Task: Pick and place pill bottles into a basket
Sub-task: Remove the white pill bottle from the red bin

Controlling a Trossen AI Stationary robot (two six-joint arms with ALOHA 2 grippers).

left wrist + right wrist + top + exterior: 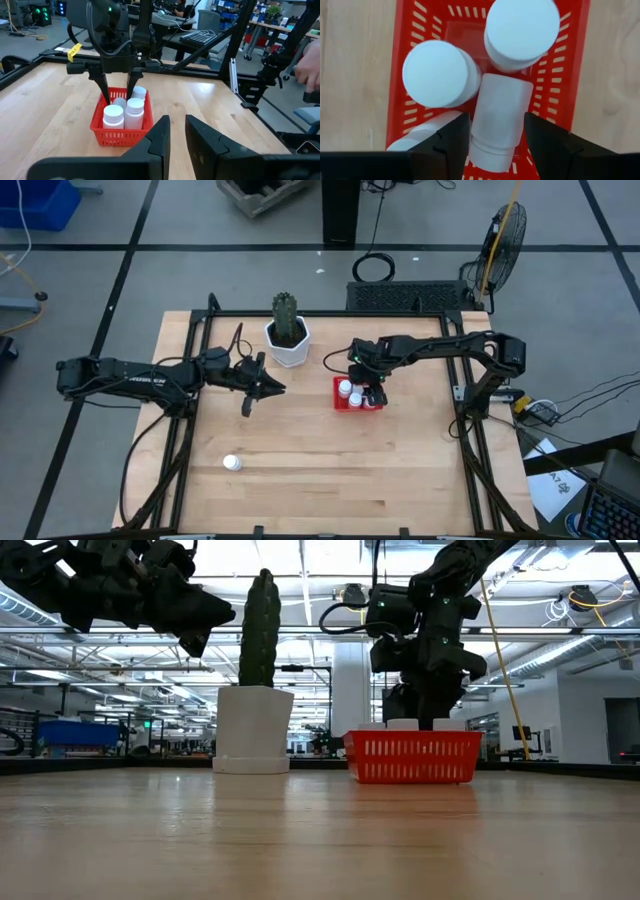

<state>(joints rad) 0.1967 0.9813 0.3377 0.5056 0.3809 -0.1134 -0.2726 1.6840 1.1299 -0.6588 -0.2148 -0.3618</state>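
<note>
One small white capped pill bottle (231, 463) lying alone at 7 o'clock of idle, narrow left gripper (262, 389); right gripper (374, 393), wide, over red mesh basket (340, 402).

Layout of bench: basket, pot, one loose bottle.

The basket (358, 395) sits near the bench (320, 480) centre, just right of the cactus pot (287, 340). Four pill bottles (125, 111) are in the basket; the right claw (495, 142) is directly above them. A fifth bottle (232, 463) lies alone toward the front left. The left claw (262, 388) hangs left of the basket, in front of the pot.
</note>
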